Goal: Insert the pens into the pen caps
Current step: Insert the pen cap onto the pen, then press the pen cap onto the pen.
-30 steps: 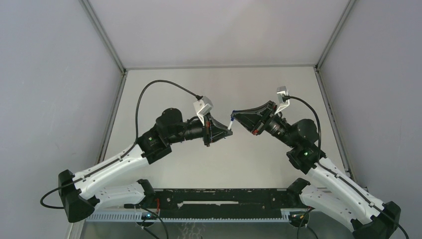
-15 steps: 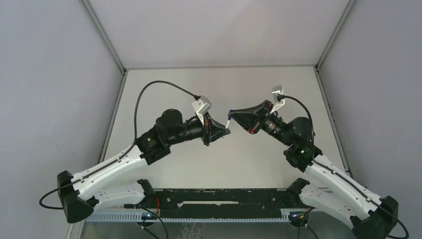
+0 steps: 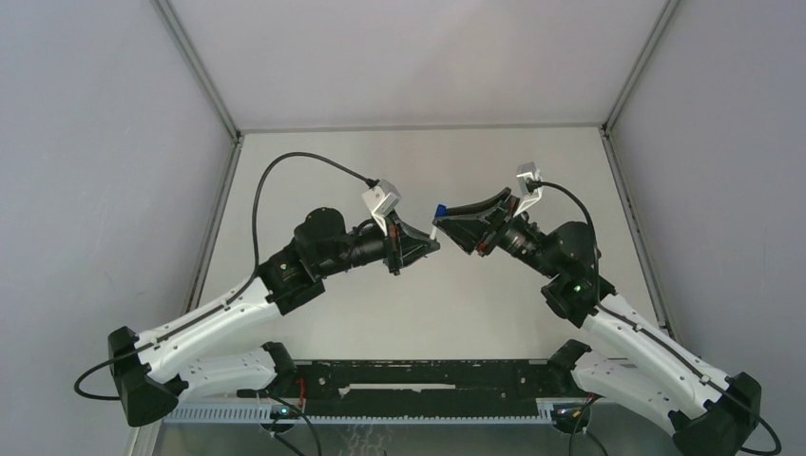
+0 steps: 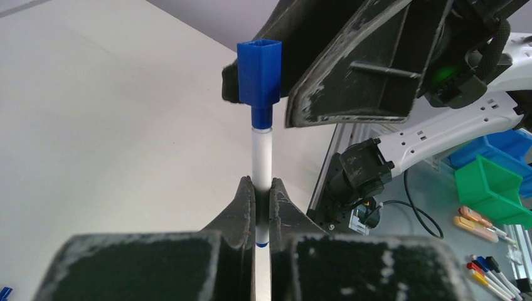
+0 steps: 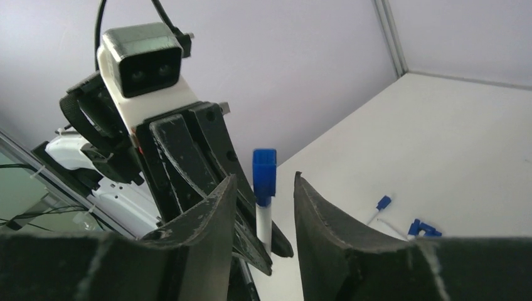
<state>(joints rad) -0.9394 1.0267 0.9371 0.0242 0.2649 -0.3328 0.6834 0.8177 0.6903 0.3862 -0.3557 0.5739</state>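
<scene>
While my left gripper (image 4: 260, 188) clamps the light, probably slippery pen (image 4: 261, 149) mid-barrel, my right gripper (image 5: 264, 183) gapes around its cap (image 4: 259, 72).

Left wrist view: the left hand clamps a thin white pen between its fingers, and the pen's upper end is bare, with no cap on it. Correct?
Not quite. The left hand does clamp the thin white pen between its fingers, but its upper end is not bare: a dark blue plastic cap sits over it, as the left wrist view shows.
</scene>
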